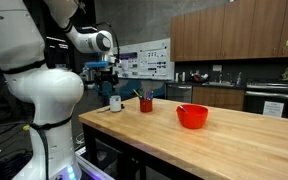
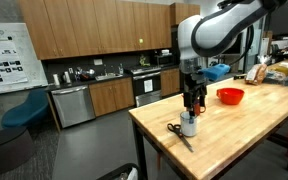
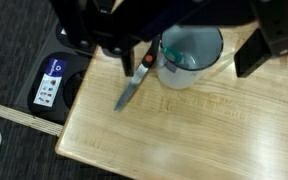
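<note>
A white cup [image 3: 192, 58] stands near the corner of the wooden table [image 3: 174, 130] with a thin teal item leaning inside it. My gripper [image 3: 191, 50] comes in from the top of the wrist view and is open. Its dark fingers [image 3: 256, 50] stand either side of the cup, apart from its wall. Scissors [image 3: 134, 82] with an orange pivot lie on the table just left of the cup. In both exterior views the gripper [image 1: 109, 84] [image 2: 191, 100] hangs just above the cup [image 1: 115, 103] [image 2: 189, 126]. It holds nothing.
A small red cup [image 1: 146, 104] holding utensils stands beside the white cup. A red bowl [image 1: 192, 116] [image 2: 230, 96] sits further along the table. The table edge and corner are close to the cup. A dark bin stands on the floor below.
</note>
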Robot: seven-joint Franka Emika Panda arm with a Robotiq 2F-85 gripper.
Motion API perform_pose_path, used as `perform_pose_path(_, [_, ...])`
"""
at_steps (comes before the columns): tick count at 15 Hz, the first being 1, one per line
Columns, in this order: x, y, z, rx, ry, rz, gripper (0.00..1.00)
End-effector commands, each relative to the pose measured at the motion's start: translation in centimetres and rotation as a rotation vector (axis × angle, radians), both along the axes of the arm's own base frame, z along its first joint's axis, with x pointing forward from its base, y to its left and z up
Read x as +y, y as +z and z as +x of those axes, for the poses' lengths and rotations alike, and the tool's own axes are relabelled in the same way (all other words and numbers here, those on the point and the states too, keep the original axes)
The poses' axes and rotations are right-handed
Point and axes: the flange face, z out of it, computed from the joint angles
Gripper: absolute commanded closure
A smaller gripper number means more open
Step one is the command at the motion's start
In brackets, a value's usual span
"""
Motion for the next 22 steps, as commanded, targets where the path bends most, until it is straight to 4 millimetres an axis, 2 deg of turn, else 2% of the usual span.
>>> perform_pose_path(1, [0.6,-1.0,0.8,-0.019,0.008,-0.006,0.0])
perform_pose_path(3, [0.7,-1.5,1.2,-0.022,0.007,-0.009,0.0])
perform_pose_path(4, [0.6,-1.8,1.3,-0.024,0.006,-0.014,0.25])
perform_pose_path(6, [0.6,-2.2,1.6,-0.027,0.009,-0.02,0.32])
perform_pose_path(12, [0.4,-1.7,1.8,-0.057,0.01,-0.022,0.8])
perform_pose_path(15, [0.4,-0.7,1.7,-0.083,0.01,-0.017,0.99])
perform_pose_path(22, [-1.4,3.5,1.3,-0.145,-0.046,-0.014,0.97])
